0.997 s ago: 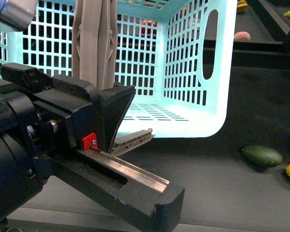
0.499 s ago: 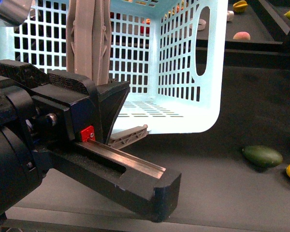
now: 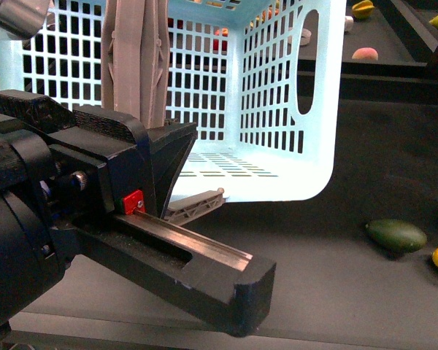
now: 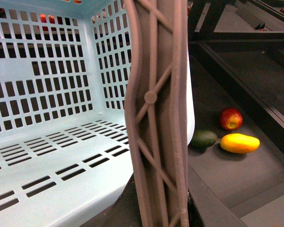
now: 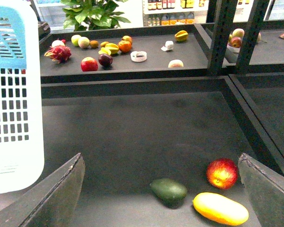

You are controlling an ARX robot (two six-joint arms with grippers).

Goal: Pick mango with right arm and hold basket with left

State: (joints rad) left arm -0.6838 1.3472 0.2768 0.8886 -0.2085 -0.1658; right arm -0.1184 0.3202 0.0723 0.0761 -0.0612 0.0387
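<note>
Now basket [image 3: 281, 109] slightly higher in left hand [image 3: 164, 186]

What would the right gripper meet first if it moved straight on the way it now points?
Probably the dark green fruit, lying nearly centred ahead of the open right gripper; the mango sits just beside it. Depth is unclear, so the dark shelf floor might come first.

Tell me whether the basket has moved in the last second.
Yes. In the front view the basket has shifted left and slightly up, away from the dark green fruit, which has stayed put.
</note>
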